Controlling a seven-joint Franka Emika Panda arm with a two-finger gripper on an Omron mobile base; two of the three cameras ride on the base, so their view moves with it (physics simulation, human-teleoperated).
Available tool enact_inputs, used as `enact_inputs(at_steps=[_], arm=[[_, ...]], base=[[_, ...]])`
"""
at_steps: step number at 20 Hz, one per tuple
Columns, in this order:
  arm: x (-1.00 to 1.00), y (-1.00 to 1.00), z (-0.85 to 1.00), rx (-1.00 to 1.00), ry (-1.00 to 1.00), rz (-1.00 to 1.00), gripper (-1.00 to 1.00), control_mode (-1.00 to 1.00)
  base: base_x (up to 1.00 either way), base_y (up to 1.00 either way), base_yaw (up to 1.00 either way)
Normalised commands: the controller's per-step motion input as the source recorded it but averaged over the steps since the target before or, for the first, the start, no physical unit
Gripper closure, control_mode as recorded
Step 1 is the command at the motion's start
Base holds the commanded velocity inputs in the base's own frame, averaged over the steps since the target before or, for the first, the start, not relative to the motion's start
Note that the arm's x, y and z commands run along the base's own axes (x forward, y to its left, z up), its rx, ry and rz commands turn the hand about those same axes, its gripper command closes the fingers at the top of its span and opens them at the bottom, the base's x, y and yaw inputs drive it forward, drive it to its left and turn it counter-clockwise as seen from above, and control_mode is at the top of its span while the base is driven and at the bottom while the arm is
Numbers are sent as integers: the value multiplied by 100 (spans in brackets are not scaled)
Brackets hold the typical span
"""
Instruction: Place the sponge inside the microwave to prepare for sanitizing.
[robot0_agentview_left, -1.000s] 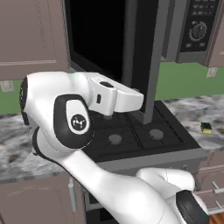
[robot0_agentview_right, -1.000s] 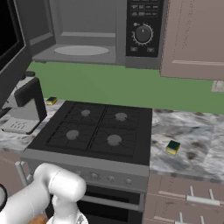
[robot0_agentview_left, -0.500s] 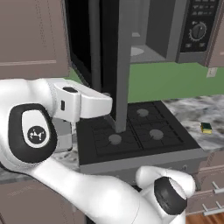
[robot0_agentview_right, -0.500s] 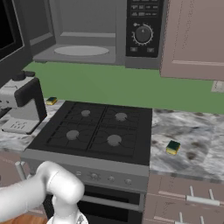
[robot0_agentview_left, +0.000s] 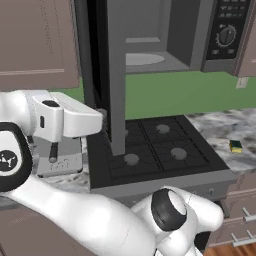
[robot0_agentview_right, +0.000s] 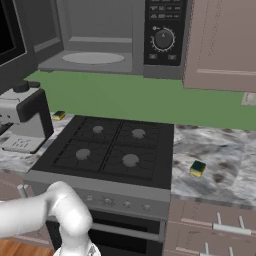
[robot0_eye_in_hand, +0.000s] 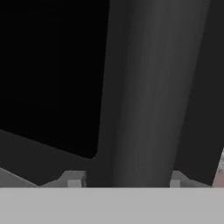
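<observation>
Yellow-green sponge (robot0_agentview_right: 197, 168) on counter (robot0_agentview_right: 225, 165); microwave (robot0_agentview_right: 100, 37) open, turntable (robot0_agentview_right: 93, 58) bare.

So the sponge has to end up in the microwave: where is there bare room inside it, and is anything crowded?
The microwave cavity is bare: the pale turntable carries nothing, with free floor around it. The marble counter right of the stove holds just the sponge. Left of the stove is crowded by the coffee machine.
</observation>
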Motion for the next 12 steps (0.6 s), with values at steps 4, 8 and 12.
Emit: enact_inputs(at_steps=[4,8,12], arm=[[0,7,0,0,0,0,-100,-100],[0,13,-8,0,0,0,-100,-100],[-8,26,-22,0,3,0,-100,-100]], base=[[0,0,0],[0,0,0],[0,0,0]])
